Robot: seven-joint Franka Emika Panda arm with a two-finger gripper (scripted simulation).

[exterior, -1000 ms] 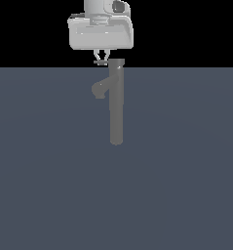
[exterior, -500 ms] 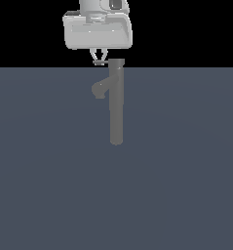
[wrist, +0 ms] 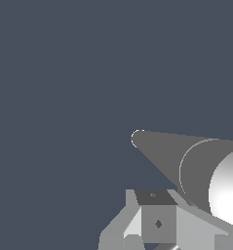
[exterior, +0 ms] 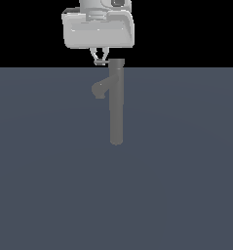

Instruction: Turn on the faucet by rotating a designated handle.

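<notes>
The faucet (exterior: 116, 105) is a tall grey column standing upright, with its curved spout (exterior: 99, 90) branching toward the exterior view's left. The thin handle (exterior: 107, 62) sticks out from the cap toward the same side, and only a short stub of it shows. My gripper (exterior: 99, 61) hangs just above the spout, at cap height, right beside the column. Its fingers meet in a point at the handle's end and look shut, with nothing seen held between them. In the wrist view the column (wrist: 186, 161) runs away below me and my fingers (wrist: 157, 222) sit beside its bright cap (wrist: 227, 195).
A flat, plain dark blue-grey floor (exterior: 176, 195) spreads all around the faucet's base. My white hand body (exterior: 98, 29) sits above the cap, against a black background.
My hand has shifted slightly toward the exterior view's left, so the fingertips sit a little farther from the column. The faucet looks unchanged.
</notes>
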